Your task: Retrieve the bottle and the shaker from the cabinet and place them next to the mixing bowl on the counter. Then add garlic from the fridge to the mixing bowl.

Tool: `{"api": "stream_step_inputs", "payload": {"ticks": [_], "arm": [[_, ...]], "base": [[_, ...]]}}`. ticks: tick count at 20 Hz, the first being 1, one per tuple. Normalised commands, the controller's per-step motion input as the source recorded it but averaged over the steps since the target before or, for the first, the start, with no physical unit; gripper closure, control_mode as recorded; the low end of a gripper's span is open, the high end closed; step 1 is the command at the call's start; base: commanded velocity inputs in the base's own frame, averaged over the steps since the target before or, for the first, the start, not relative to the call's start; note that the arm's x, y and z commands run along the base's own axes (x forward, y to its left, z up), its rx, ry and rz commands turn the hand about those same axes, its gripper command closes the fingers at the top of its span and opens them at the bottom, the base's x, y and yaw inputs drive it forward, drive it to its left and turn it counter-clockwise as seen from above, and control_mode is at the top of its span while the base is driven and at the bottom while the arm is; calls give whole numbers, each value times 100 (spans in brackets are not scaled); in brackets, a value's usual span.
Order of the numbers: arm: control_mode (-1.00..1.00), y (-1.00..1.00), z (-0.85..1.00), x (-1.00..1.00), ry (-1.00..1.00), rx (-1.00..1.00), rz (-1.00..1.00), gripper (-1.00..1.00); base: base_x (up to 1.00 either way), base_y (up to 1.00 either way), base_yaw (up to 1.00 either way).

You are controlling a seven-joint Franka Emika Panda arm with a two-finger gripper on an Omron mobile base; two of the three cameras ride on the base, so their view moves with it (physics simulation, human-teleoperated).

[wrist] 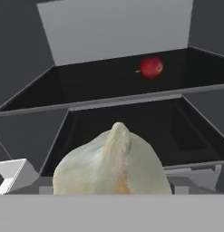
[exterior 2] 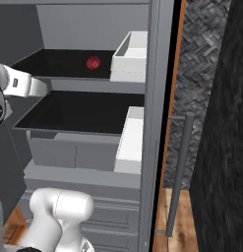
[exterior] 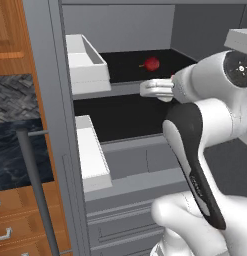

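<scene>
A pale, papery garlic bulb sits right at my fingertips in the hand view and covers them. It hangs in front of the edge of the fridge's lower black shelf. My gripper reaches into the open fridge at the height of the upper shelf lip, jaws spread wide around the garlic. The bottle, the shaker and the mixing bowl are out of view.
A red fruit lies on the upper shelf, behind and above the garlic. White door bins line the open door on the left. Grey drawers sit under the lower shelf. A wooden cabinet stands beside the fridge.
</scene>
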Motion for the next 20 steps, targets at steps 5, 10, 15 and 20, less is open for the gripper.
{"api": "stream_step_inputs", "payload": {"ticks": [5, 10, 15, 20], "arm": [[-100, -60, -27, -97, 4, 1, -14, 100], [-100, -24, 0, -100, 0, 3, -3, 100], [-100, -2, 0, -46, 0, 1, 0, 100], [-100, 0, 0, 0, 0, 0, 0, 100]], "base": [[0, 0, 0], [0, 0, 0], [0, 0, 0], [0, 0, 0]]}}
